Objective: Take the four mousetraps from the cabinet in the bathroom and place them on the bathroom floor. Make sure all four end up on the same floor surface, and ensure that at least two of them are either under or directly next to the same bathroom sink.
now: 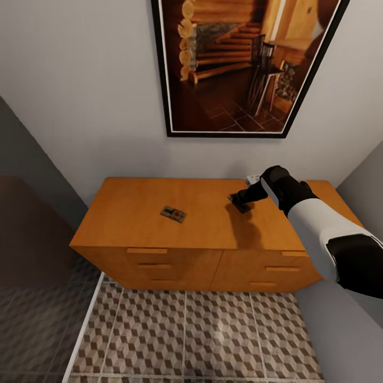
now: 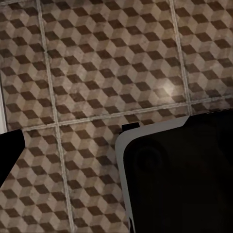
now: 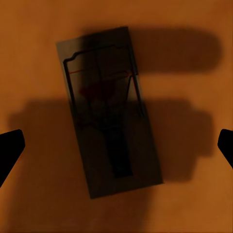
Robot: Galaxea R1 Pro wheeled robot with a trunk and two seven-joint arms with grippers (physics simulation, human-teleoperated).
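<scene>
Right end effector [image 3: 116,145] spread wide above a mousetrap [image 3: 108,110] on the cabinet [image 1: 133,207], gripping nothing; left end effector's opening impossible to tell.

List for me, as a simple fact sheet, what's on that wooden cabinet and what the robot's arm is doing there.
Cabinet: orange-brown, drawers shut, against the wall
Mousetrap in the open: lies flat on the cabinet top, left of middle
Mousetrap under the arm: flat on the top, in shadow
Right claw: open, poised over that trap, fingertips wide on either side
Floor: cube-patterned tiles
Wall: framed picture of a log staircase
</scene>
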